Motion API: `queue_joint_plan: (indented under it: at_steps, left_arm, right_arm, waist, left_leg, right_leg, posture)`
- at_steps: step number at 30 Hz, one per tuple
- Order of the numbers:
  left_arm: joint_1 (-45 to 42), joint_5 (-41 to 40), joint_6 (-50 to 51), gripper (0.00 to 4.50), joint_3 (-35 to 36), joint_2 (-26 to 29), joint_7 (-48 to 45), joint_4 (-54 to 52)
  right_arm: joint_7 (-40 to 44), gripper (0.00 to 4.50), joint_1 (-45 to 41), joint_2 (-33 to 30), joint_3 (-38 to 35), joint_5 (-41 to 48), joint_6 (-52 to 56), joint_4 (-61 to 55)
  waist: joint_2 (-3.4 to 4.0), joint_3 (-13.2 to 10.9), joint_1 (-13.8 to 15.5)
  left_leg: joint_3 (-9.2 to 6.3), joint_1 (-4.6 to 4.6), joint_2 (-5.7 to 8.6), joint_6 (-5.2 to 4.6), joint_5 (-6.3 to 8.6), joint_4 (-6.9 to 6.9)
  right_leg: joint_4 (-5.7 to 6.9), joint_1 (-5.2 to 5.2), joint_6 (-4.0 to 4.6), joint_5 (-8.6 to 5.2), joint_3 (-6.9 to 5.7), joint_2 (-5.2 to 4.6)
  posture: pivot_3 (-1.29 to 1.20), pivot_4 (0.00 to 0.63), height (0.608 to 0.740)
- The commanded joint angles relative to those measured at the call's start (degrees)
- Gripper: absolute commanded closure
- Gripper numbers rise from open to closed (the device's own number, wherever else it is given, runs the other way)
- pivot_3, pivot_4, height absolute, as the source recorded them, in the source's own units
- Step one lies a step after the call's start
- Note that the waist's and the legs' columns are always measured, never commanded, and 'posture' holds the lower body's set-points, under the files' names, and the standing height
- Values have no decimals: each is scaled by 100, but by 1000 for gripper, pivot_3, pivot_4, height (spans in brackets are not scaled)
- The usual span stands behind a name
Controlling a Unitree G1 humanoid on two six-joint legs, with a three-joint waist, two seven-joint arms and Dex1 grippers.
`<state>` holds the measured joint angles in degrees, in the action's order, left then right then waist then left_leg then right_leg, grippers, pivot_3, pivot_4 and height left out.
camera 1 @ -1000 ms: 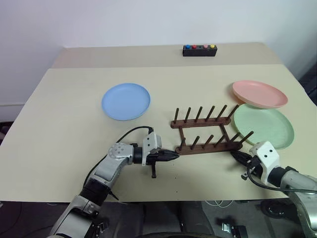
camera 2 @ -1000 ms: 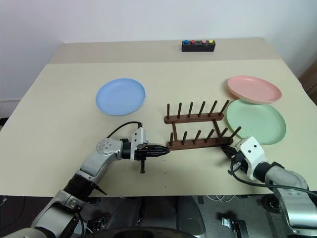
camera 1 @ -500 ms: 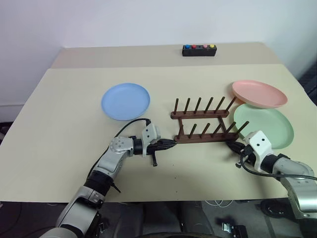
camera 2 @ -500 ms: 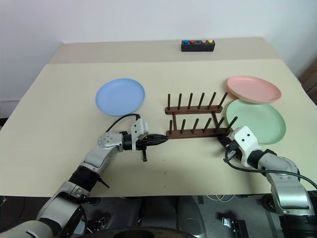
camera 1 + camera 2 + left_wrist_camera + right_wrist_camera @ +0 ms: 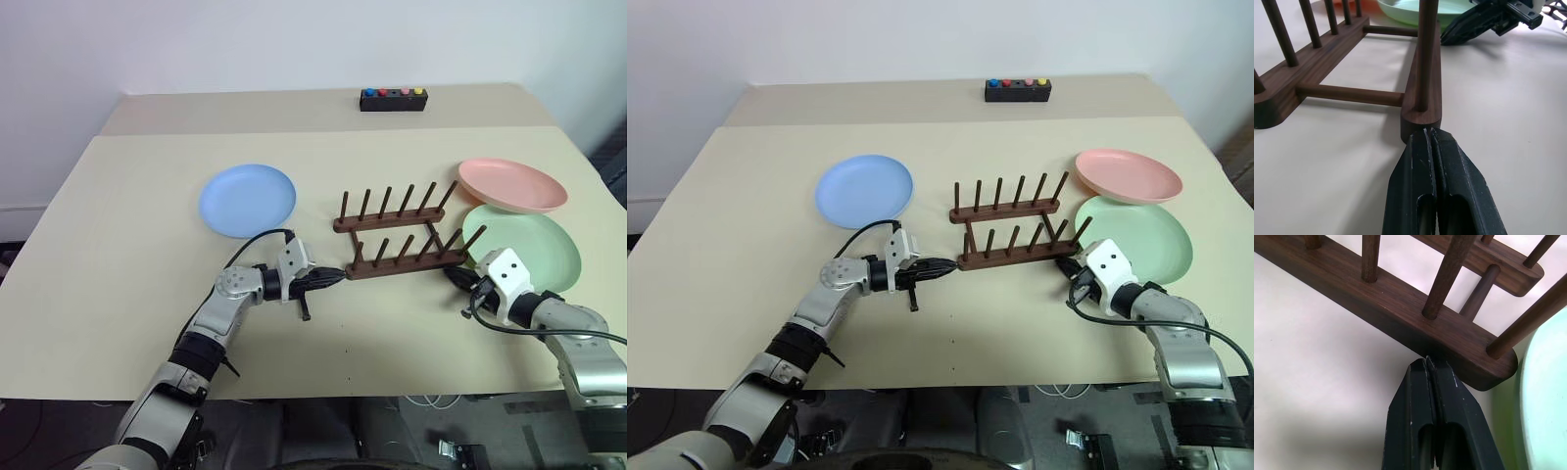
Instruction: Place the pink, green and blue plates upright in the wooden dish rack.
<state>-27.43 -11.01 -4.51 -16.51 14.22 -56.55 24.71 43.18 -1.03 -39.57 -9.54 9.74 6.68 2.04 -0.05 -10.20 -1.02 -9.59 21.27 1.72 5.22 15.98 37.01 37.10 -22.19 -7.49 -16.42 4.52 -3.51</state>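
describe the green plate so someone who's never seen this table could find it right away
On the beige table, look to the robot's right of the dark wooden dish rack, where two plates sit close together. The green plate is the nearer one, lying flat by the rack's end, just beyond the right hand. Its pale mint colour separates it from the pink plate behind it.
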Motion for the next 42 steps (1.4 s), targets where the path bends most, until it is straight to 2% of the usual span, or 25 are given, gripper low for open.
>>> queue_joint_plan:
  at_steps: [1,15,18,21,24,32,42]
  left_arm:
    - [6,185,-33,4421,136,-5,215,293]
    - [-153,299,-353,4421,329,-90,459,685]
    - [-16,-35,55,4421,390,78,-30,355]
    - [300,-412,772,4421,276,473,-857,-286]
    - [486,-487,1075,4421,178,684,-1166,-676]
    - [393,20,927,4421,-47,141,-590,-598]
    - [179,170,586,4421,175,-265,-131,-100]
  right_arm:
    - [-6,4500,-86,14,7,-25,-149,118]
    - [-58,4500,-240,103,161,-66,-377,278]
    - [-47,4500,-188,116,179,-40,-352,188]
    - [-58,4500,-112,144,189,-29,-333,100]
    - [-70,4500,-59,165,189,-17,-307,32]
    - [-135,4500,124,186,150,35,-233,-174]
    - [-228,4500,265,186,105,61,-131,-359]
  waist:
    - [0,0,1]
    - [0,0,-15]
    - [-1,-1,-29]
    - [0,0,-107]
    - [2,1,-136]
    - [2,1,-66]
    - [1,1,40]
  left_leg:
    - [0,0,0,0,0,0]
    - [0,0,0,-1,-1,-1]
    - [0,0,0,-1,-1,-3]
    - [0,2,-2,-1,-1,-17]
    - [-2,1,-2,-1,-1,-30]
    - [-3,0,1,-1,-1,-24]
    - [-3,3,6,-1,-1,-7]
  right_leg:
    - [0,0,0,0,0,0]
    - [0,-2,-4,3,0,0]
    - [0,-4,-4,3,0,2]
    - [0,-11,-2,2,1,3]
    - [-1,-13,-1,1,0,2]
    - [-4,-5,-2,1,0,-2]
    - [-5,0,-4,0,0,-5]
  posture:
    - [0,150,740]
    - [0,150,740]
    - [0,150,740]
    - [0,150,740]
    - [0,150,740]
    - [0,150,740]
    - [0,150,740]
